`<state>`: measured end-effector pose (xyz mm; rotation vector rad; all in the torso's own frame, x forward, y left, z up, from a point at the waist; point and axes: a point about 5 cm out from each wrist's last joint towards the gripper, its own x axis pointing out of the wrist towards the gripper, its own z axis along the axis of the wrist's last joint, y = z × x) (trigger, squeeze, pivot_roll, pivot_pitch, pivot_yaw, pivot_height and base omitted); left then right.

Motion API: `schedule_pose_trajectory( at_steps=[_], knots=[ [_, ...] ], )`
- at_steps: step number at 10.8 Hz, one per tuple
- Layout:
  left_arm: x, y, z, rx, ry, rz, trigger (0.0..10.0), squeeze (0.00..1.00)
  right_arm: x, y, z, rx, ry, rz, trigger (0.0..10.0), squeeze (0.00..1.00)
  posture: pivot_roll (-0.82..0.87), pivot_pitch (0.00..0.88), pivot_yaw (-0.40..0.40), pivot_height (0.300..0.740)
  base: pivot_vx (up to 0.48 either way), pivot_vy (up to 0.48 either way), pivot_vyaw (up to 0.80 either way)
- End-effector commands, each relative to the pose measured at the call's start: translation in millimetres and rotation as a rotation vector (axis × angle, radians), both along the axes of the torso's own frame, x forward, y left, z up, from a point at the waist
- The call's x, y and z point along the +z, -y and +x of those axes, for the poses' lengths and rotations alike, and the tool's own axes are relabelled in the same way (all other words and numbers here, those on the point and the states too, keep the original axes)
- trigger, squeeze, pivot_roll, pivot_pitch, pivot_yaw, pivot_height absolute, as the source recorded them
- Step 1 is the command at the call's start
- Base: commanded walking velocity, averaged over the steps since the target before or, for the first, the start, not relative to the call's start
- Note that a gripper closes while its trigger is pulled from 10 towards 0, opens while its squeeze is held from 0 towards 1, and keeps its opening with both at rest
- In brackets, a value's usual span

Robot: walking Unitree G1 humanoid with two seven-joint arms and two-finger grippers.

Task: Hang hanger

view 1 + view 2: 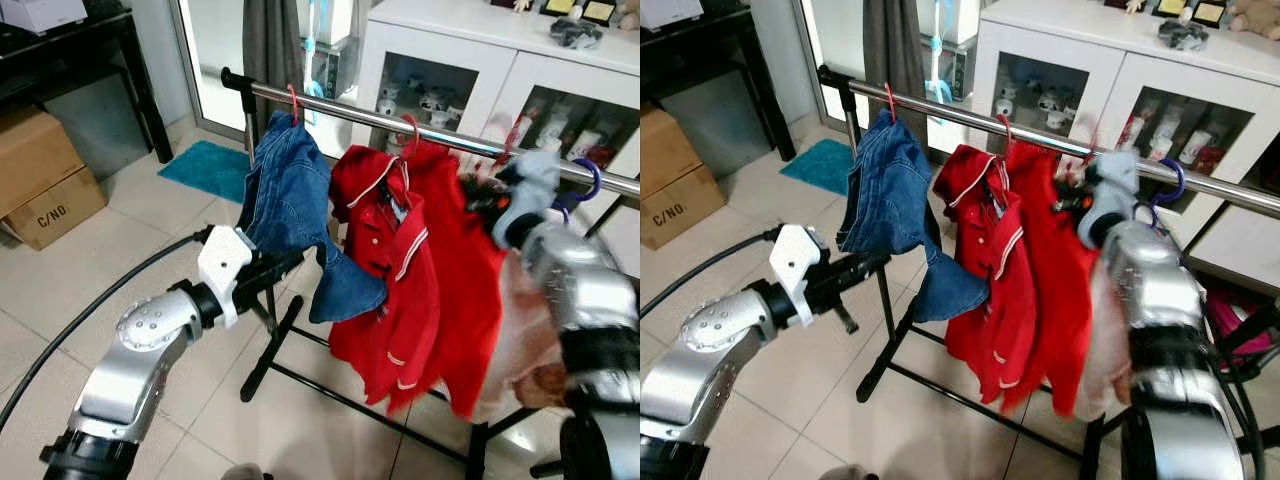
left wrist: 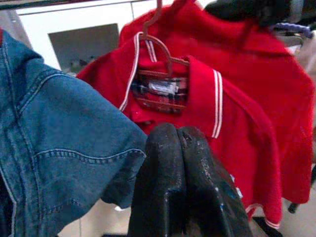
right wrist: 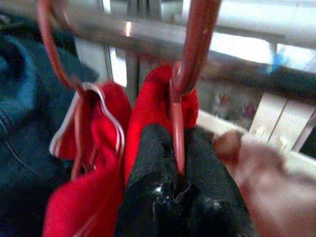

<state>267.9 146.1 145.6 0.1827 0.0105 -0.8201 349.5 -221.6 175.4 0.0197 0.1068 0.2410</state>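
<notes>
Right gripper (image 3: pixel 180 197): fingers clamped on stem of red hanger (image 3: pixel 190 59), its hook off the metal rail (image 1: pixel 420 128), red garment (image 1: pixel 470 270) hanging below. Left gripper (image 2: pixel 180 148): fingers pressed together, empty, low before denim shirt (image 1: pixel 285 190) and red polo (image 1: pixel 385 270)

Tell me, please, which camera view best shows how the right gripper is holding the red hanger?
The right wrist view: the right gripper pinches the red hanger stem between its shut fingers, the hook in front of the rail. The eye views show that gripper blurred up at the rail among red garments. The left wrist view faces a striped red shirt instead.
</notes>
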Motion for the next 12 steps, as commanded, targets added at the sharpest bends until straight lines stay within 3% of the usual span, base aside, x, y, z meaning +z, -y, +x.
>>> schedule_pose_trajectory(
  at_steps=[1,6,8,12],
  knots=[
    [-4.2,-1.4,-1.0,0.034,-0.005,0.014,10.0,0.0,13.4,1.5,-6.2,-0.004,0.063,0.009,0.0,0.0,-0.03,0.0,-0.022,0.74,0.0,0.0,0.0],
    [-12.6,1.5,-1.2,0.089,-0.03,0.0,10.0,0.0,-15.4,-15.7,-47.7,-0.04,0.01,0.015,0.0,0.0,-0.07,0.0,-0.021,0.74,-0.1,0.0,0.0],
    [-16.2,2.9,-3.9,0.116,-0.041,-0.017,10.0,0.0,-32.1,-31.8,-65.1,-0.087,-0.023,0.053,0.0,0.0,-0.06,0.0,-0.035,0.74,-0.251,0.0,0.0],
    [-19.1,3.4,-6.3,0.125,-0.048,-0.027,10.0,0.0,-39.4,-39.3,-72.0,-0.086,-0.063,0.056,0.0,0.0,-0.06,0.0,-0.047,0.74,-0.192,0.0,0.0]
  ],
)
